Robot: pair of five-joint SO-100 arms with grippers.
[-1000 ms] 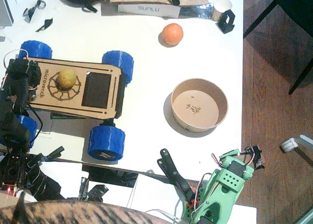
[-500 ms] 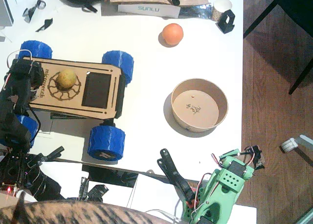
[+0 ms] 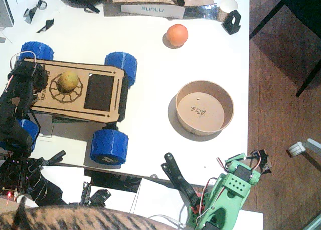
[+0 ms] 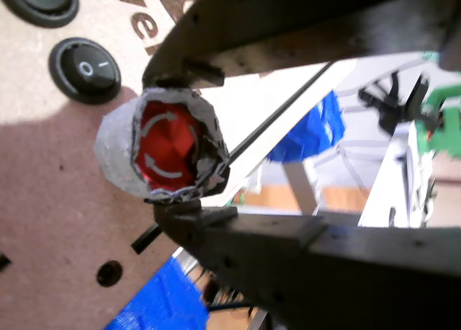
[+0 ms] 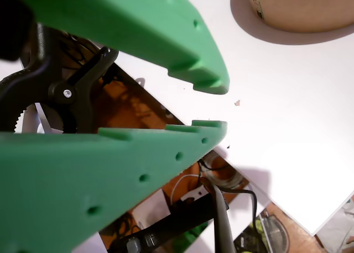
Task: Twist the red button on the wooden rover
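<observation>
The wooden rover [image 3: 80,108] stands at the table's left on blue wheels, with a yellow fruit [image 3: 68,81] on its round cutout. My black left gripper [image 3: 36,82] is over the rover's left end. In a wrist view the red button [image 4: 167,151] in its silver-grey collar sits between the black jaws, which press on the collar from above and below; my left gripper [image 4: 184,146] is shut on it. The green right arm [image 3: 228,190] rests at the front edge. My right gripper [image 5: 213,106] shows a narrow gap and holds nothing.
A round cardboard bowl [image 3: 204,84] stands at centre right and an orange ball [image 3: 176,34] lies behind it. Two black rocker buttons [image 4: 85,69] sit beside the red one. A black clamp [image 3: 175,177] lies at the front edge. A striped thing [image 3: 75,219] shows at the bottom.
My left gripper has shifted a little right over the rover's end and now covers more of the lettering. The rover has not moved. The right arm has not moved.
</observation>
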